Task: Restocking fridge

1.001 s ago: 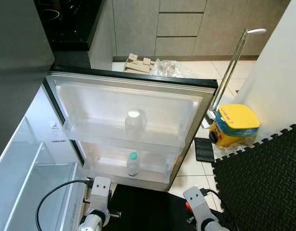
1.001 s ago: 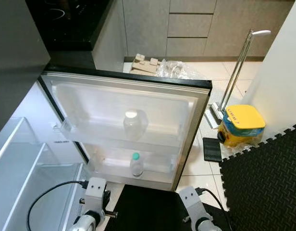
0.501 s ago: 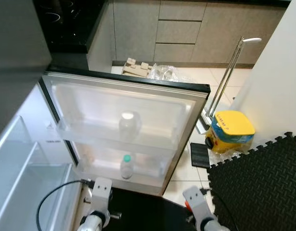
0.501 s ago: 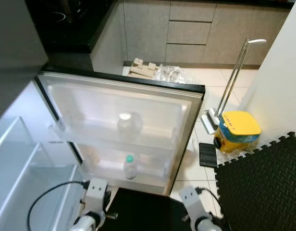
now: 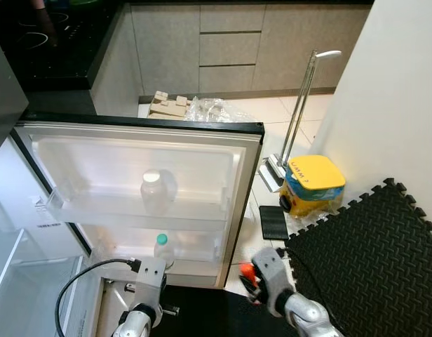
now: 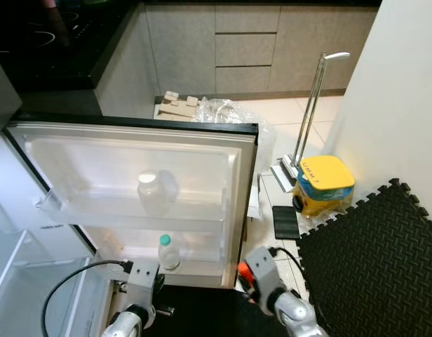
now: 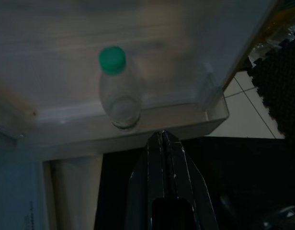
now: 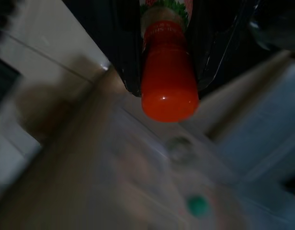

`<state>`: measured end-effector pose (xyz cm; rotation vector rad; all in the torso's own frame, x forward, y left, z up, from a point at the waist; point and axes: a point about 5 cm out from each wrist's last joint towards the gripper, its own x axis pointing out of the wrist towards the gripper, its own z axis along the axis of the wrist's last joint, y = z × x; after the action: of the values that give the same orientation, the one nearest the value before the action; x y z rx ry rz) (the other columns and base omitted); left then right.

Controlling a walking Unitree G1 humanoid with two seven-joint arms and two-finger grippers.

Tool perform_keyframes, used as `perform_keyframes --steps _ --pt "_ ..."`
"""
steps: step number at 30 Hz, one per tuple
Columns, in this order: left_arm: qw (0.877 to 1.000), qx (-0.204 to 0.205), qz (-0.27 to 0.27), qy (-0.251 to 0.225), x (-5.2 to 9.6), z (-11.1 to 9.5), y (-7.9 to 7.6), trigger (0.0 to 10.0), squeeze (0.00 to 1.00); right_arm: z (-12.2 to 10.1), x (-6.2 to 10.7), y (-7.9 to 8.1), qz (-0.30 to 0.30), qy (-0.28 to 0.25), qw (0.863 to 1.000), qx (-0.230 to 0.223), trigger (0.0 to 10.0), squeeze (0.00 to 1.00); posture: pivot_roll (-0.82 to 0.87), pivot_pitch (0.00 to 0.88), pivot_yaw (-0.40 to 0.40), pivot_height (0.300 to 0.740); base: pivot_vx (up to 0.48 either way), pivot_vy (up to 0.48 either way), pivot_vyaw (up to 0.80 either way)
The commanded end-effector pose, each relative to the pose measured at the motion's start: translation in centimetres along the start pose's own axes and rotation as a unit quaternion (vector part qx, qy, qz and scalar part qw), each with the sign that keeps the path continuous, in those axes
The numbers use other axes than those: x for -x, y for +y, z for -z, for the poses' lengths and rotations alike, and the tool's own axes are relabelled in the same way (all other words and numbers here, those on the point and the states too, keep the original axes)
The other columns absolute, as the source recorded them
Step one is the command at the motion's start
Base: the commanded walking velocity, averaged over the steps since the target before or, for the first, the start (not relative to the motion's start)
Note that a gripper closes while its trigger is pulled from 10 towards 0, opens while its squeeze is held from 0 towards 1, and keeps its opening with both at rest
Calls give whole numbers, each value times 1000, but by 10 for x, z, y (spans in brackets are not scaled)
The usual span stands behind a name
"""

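Now the right gripper has its fingers clamped on a bottle with an orange-red cap, held low beside the outer edge of the open fridge door; in the head views the red cap shows just ahead of the right wrist. The left gripper hangs with its fingers pressed together, pointing at the front rim of the lower door shelf, where a clear bottle with a green cap already stands. A jar with a white lid sits in the upper door shelf. To do this step well, the red-capped bottle should probably be brought round the door's edge and lifted over the shelf rim before it is lowered, kept upright, and set into a free stretch beside the green-capped bottle rather than against it, since a knock could tip either one. Its label shows only a strip of green and red print near the neck, too blurred to read. The yellow-lidded tub on the floor near the wall carries dark lettering that cannot be made out reliably.
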<state>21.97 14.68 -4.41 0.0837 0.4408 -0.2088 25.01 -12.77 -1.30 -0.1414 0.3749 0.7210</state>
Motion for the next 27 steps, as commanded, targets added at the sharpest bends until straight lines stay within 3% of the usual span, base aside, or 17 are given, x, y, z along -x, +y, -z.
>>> perform_keyframes --steps 1,3,5,7,11,12,15,16,17,20,21,22,23,25,26,27 --pt "1000 -15 13 -13 -1 -4 2 10000 0 -11 -4 7 -50 -31 997 -53 10000 0 -178 62 -18 740 0 0 0" --pt "999 -16 25 -17 -1 -6 1 10000 0 -20 -6 10 -72 -56 991 -98 10000 0 -179 63 -18 740 0 0 0" --pt "999 -13 35 -17 -1 -6 0 10000 0 -22 -7 10 -80 -64 988 -111 10000 0 -179 63 -18 740 0 0 0" --pt "995 8 103 -10 -1 -5 -8 10000 0 -30 -6 12 -114 -79 982 -129 10000 0 -179 67 -18 740 0 0 0" --pt "968 39 246 25 3 -1 -22 10000 0 -35 -6 14 -145 -81 979 -119 10000 0 -175 72 -23 740 0 0 0" --pt "968 39 246 25 3 -1 -22 10000 0 -35 -6 14 -145 -81 979 -119 10000 0 -175 72 -23 740 0 0 0" --pt "948 39 314 36 4 -6 -24 10000 0 -37 -6 8 -129 -82 981 -119 10000 0 -178 74 -22 740 0 0 0" --pt "948 39 314 36 4 -6 -24 10000 0 -37 -6 8 -129 -82 981 -119 10000 0 -178 74 -22 740 0 0 0" --pt "939 32 341 38 4 -10 -23 10000 0 -40 -6 6 -125 -82 981 -123 10000 0 -181 77 -18 740 0 0 0" --pt "928 17 369 42 4 -13 -24 10000 0 -43 -6 6 -127 -79 982 -119 10000 0 -183 78 -15 740 0 0 0" --pt "925 16 377 40 4 -15 -25 10000 114 -44 -6 6 -128 -77 982 -117 10000 0 -183 81 -12 740 0 0 0" --pt "925 16 377 40 4 -15 -25 10000 114 -44 -6 6 -128 -77 982 -117 10000 0 -183 81 -12 740 0 0 0" --pt "920 14 391 33 4 -20 -28 10000 808 -43 -7 7 -129 -71 983 -111 10000 0 -182 81 -9 740 0 0 0" --pt "920 14 391 33 4 -20 -28 10000 808 -43 -7 7 -129 -71 983 -111 10000 0 -182 81 -9 740 0 0 0" --pt "918 13 395 29 3 -22 -29 10000 1000 -42 -7 7 -129 -69 983 -110 10000 0 -181 82 -9 740 0 0 0" --pt "916 14 400 25 3 -24 -32 10000 1000 -42 -7 8 -130 -67 983 -108 10000 0 -180 83 -9 740 0 0 0"
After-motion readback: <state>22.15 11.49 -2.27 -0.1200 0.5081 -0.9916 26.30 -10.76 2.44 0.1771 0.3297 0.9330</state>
